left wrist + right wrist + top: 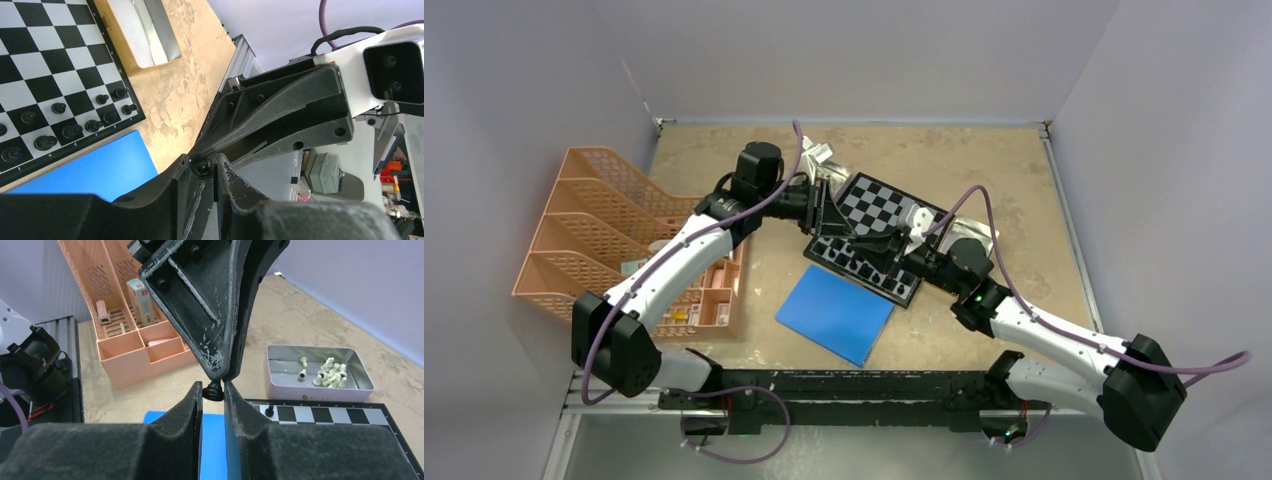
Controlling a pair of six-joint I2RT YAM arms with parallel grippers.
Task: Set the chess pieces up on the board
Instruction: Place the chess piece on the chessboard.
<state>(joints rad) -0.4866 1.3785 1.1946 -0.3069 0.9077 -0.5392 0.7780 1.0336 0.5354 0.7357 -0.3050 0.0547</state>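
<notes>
One small black chess piece [213,391] hangs in the air, pinched by my right gripper alone. My right gripper [213,389] is shut on its base. My left gripper [202,164] comes from the other side, its fingers [210,315] still closing on the piece's top [202,167]. In the top view the two grippers [856,236] [886,245] meet over the near part of the board [879,205]. Several black pieces [72,131] stand in the board's near rows. A lone black pawn [269,410] stands on an edge square.
A tin [320,390] holding several cream pieces [327,372] lies beside the board. A blue sheet [836,312] lies in front of the board. An orange organiser [594,235] stands at the left, and an open tin lid [145,35] lies past the board's corner.
</notes>
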